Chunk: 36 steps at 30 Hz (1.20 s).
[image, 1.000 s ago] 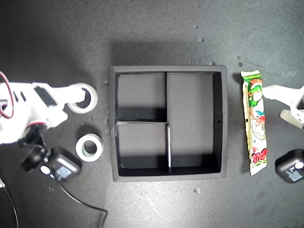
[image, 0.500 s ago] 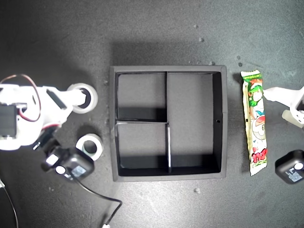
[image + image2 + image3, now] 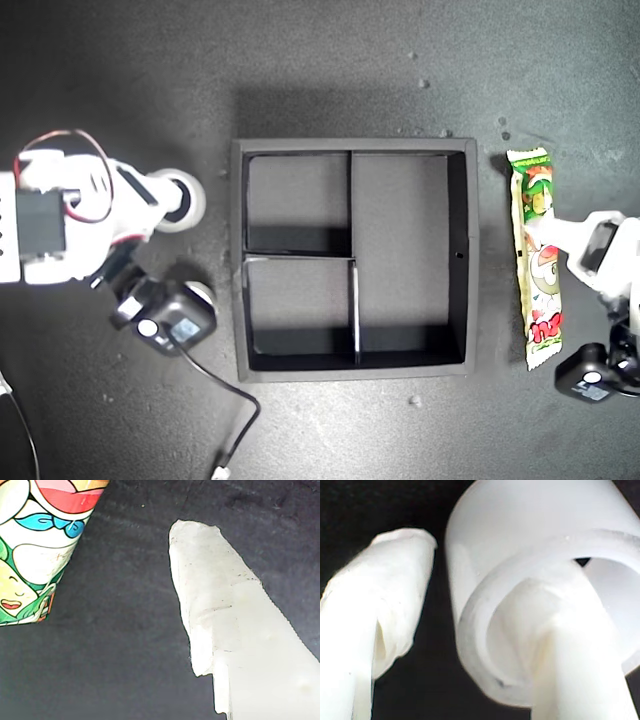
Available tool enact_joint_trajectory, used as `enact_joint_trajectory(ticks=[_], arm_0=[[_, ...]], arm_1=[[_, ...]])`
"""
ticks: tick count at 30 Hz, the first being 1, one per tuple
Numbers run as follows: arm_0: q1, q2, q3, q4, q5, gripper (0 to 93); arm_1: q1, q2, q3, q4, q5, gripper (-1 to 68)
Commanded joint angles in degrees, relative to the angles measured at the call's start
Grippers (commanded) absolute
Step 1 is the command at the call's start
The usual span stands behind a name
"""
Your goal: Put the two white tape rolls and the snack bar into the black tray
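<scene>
First tool (image 3: pixel 560 232) shifted onto snack bar (image 3: pixel 537 255) (wrist view: wrapper beside finger (image 3: pixel 215 615))

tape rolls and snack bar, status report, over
Second gripper open, one finger inside a tape roll. First gripper at the snack bar, no grip seen. Tray empty. Other roll mostly hidden under an arm.

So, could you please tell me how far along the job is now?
Nothing is done: the black tray holds nothing. My second hand has one finger inside a white tape roll, not closed. The other roll and the snack bar remain on the mat.
</scene>
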Motion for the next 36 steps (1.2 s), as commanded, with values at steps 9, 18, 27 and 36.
enact_joint_trajectory(ticks=[9, 18, 27, 36], arm_0=[[-1.1, -4.1, -4.0, -1.1, 1.6, 0.2], [-1.1, 4.0, -3.4, 3.4, 1.3, 0.2], [-1.1, 14.2, -11.3, 18.7, 2.9, 0.1], [-0.1, 12.7, -24.3, 24.3, 6.1, 0.1]], arm_1=[[-2.4, -0.6, 0.7, -7.3, -1.1, 21.5], [-2.5, -11.0, -3.0, -9.3, -1.1, 21.6], [-0.7, -11.8, 0.1, -14.2, 0.7, 12.7], [-1.4, -11.7, -4.9, -5.3, -1.3, 8.9]])
